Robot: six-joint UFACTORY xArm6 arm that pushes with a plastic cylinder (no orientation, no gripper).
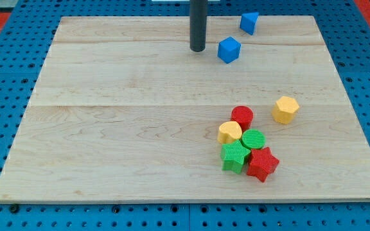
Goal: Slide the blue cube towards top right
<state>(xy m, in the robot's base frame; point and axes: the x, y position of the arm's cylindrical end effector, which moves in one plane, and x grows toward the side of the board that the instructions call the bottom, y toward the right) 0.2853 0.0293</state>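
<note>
So the blue cube [229,49] is sitting near the view's top, a bit right of centre on the wooden board [121,147]. My tip [198,49] is planted just to its left, close but with a sliver of board showing between them, so not touching. The rod comes straight down from the view's top edge, upright, and it's just a bare rod, holding nothing.

Up and to the right of the cube there's a second blue block [249,22], wedge-ish, near the board's top edge.

Everything else is well apart, down in the lower right: a yellow hexagonal block [286,110] off alone, then a tight cluster of a red cylinder [242,117], yellow heart [230,132], green cylinder [253,139], green star [235,156] and red star [263,164].
</note>
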